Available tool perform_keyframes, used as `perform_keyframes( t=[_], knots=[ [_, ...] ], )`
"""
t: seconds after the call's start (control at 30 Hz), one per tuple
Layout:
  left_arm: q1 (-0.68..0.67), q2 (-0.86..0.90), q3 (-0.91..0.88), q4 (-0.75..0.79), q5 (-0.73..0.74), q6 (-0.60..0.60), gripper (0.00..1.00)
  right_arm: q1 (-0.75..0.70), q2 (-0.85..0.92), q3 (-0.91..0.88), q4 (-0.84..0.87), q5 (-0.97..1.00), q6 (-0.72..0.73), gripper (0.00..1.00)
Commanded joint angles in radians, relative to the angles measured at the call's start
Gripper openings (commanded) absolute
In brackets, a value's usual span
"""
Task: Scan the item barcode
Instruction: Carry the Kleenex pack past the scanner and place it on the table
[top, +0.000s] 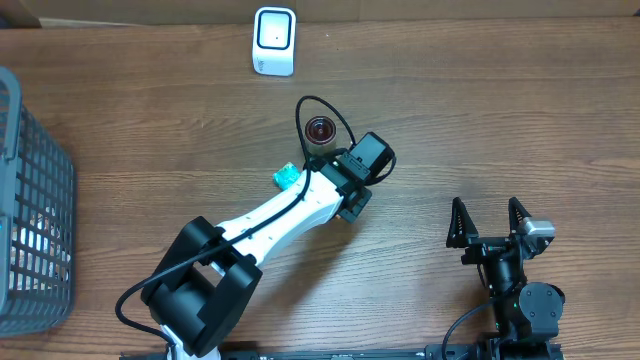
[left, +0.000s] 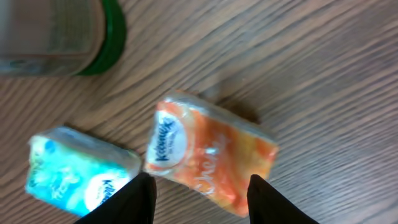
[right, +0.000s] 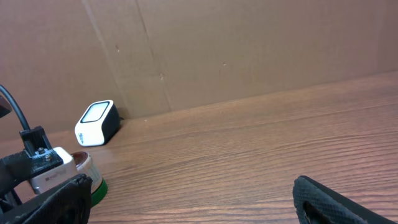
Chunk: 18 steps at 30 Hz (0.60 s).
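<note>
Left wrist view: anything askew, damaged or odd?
Nothing spilled or broken. The orange tissue pack lies diagonal to the left gripper, whose jaws stand apart, and its wrapper looks wrinkled. The teal tissue pack sits close beside it, also skewed.

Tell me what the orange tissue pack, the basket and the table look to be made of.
Orange Kleenex tissue pack: thin glossy plastic film, judging by its crinkles and bright highlights.
Basket: grey open lattice, probably moulded plastic, possibly coated wire.
Table: brown wood grain with a matte finish; whether it is solid wood or laminate cannot be told.
</note>
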Motion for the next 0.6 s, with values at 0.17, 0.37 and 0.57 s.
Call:
perform_keyframes(
  t=[0.17,0.37,0.57],
  knots=[
    [0.113,-0.077,0.306,-0.239,-0.093,-0.074,0.52,-0.003,-0.008,-0.011,0.005,-0.002,0.0,1.0],
    [0.314,-0.225,0.503,-0.405,-0.09,-0.2,0.58,-0.003,-0.008,-0.011,0.005,-0.002,0.0,1.0],
    [0.646,-0.391,0.528,-0.476,-0.086,-0.303,0.67,-0.003,-0.008,-0.011,0.005,-0.002,0.0,1.0]
  ],
)
